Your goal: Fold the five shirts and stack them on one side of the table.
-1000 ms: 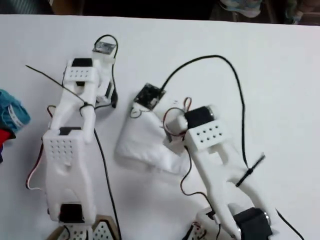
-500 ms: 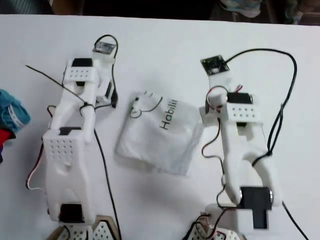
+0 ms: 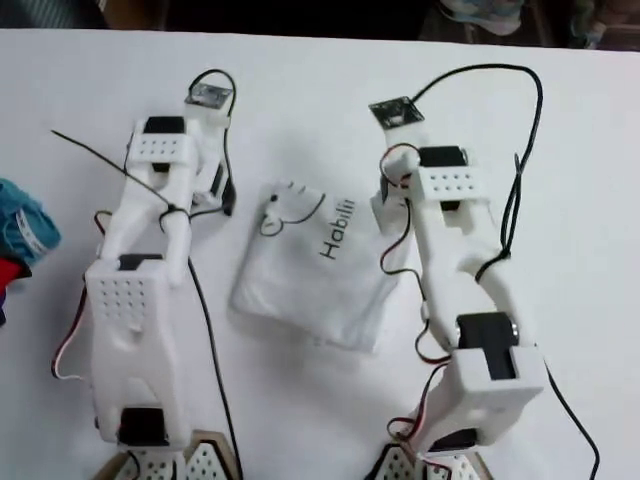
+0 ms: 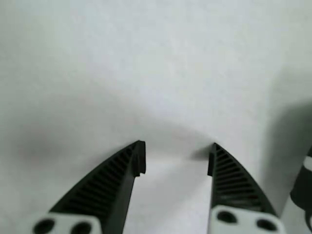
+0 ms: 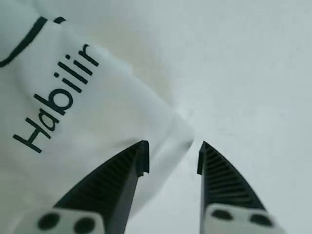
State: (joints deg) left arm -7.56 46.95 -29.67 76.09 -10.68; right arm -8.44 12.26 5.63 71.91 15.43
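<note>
A folded white shirt (image 3: 315, 265) with black print lies mid-table between the two arms. In the right wrist view, my right gripper (image 5: 169, 157) is open just above the shirt (image 5: 73, 107), whose corner reaches into the gap between the fingers. The high view places this gripper (image 3: 386, 208) at the shirt's far right corner. My left gripper (image 4: 175, 158) is open over bare white table with nothing between its fingers. Seen from above, it (image 3: 224, 192) sits just left of the shirt's far left corner.
A bundle of teal cloth (image 3: 22, 228) with some red cloth (image 3: 8, 272) below it lies at the table's left edge. Black cables loop over both arms. Open white tabletop (image 3: 560, 120) stretches along the far side and at the right.
The right arm swung off the shirt to the right, uncovering it and its print, then shifted back left until its gripper reached the shirt's far right corner. The left arm stayed still.
</note>
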